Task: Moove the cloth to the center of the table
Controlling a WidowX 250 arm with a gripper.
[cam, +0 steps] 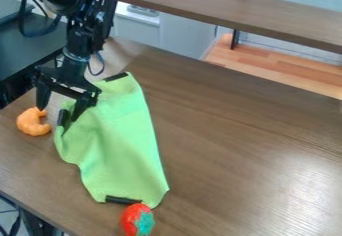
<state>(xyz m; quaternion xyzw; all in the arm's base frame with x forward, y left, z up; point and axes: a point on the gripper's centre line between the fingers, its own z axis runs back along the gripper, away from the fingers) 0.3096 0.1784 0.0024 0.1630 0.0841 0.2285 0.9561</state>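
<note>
Over brown wooden table (224,130), black two-finger gripper (59,114) spread open; grasp judged pending; green fabric cloth (120,142) to be pinched, drawn centreward.

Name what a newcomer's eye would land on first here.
The bright green cloth, lying on the brown table left of the picture's middle. Next, the red toy with a green top at the cloth's near end, and the curled orange toy near the black gripper.
</note>
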